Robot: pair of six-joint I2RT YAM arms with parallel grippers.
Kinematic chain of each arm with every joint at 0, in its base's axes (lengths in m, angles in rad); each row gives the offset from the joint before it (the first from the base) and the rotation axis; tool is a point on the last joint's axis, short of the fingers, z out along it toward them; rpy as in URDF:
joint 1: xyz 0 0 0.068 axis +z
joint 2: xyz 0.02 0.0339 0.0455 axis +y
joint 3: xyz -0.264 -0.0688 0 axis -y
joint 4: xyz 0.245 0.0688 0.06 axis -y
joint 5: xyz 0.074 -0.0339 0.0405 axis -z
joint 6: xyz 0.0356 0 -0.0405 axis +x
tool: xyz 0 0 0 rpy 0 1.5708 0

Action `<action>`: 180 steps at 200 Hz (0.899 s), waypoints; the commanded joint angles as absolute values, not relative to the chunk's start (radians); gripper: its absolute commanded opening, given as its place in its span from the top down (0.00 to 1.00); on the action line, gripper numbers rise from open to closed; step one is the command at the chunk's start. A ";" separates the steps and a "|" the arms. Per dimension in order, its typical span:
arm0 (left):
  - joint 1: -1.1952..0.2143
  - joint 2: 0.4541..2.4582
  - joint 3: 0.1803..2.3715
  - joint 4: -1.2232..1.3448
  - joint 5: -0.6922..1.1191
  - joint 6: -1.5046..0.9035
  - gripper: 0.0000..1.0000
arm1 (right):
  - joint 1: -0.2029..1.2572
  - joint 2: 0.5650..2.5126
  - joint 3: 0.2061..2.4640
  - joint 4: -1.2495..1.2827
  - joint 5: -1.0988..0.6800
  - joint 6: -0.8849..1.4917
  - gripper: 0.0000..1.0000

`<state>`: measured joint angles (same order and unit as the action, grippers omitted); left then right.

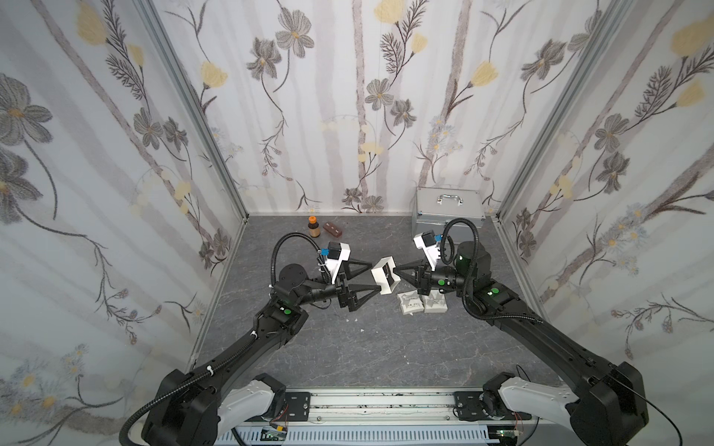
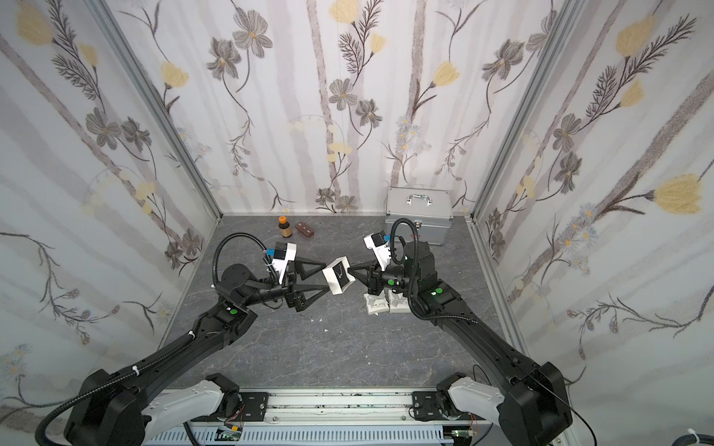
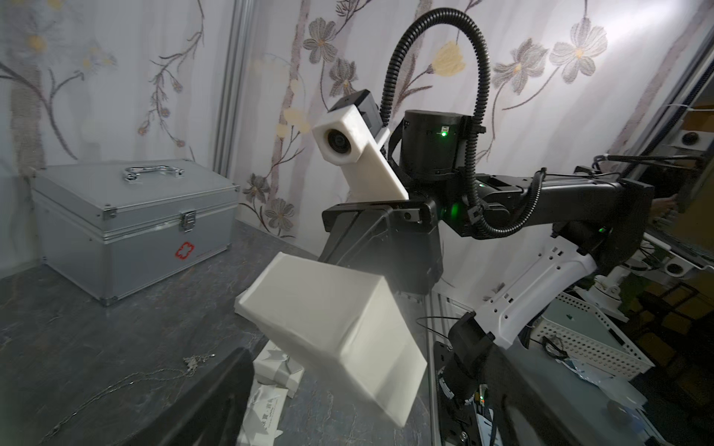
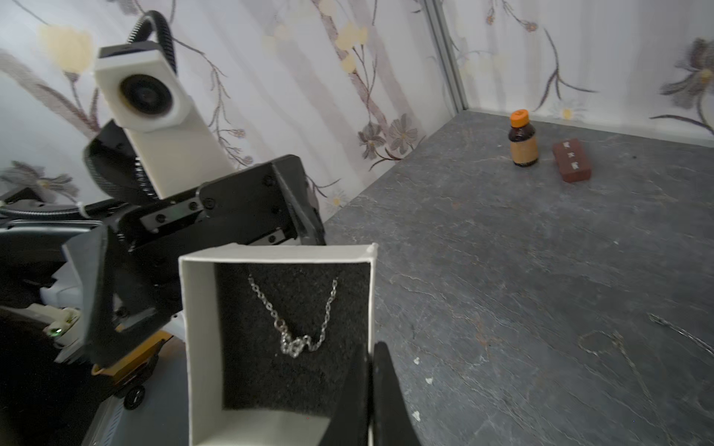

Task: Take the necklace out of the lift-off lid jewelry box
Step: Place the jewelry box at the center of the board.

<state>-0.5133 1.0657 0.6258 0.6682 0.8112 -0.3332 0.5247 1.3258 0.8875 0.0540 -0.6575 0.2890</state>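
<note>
Two small white boxes sit on the gray tabletop. Just past them, up in the air, the right gripper has its jaws pinched on one wall of the open jewelry box. The necklace lies inside on the black pad. The left gripper has its jaws wide apart beside the box. Far back stand a bottle, a brown block and a silver case.

Both arms reach inward, facing at mid-scene: left pincer spread wide, right pincer pinched tight.
</note>
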 commanded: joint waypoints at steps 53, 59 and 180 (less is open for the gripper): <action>-0.509 0.948 0.592 0.336 0.356 -0.091 0.06 | 0.646 1.588 0.963 -0.245 -0.189 0.271 1.00; -0.509 0.944 0.586 0.336 0.351 -0.089 0.06 | 0.658 1.648 0.970 -0.247 -0.181 0.285 1.00; -0.495 1.051 0.429 0.452 0.356 -0.102 0.14 | 0.731 1.893 1.073 -0.313 -0.058 0.349 0.87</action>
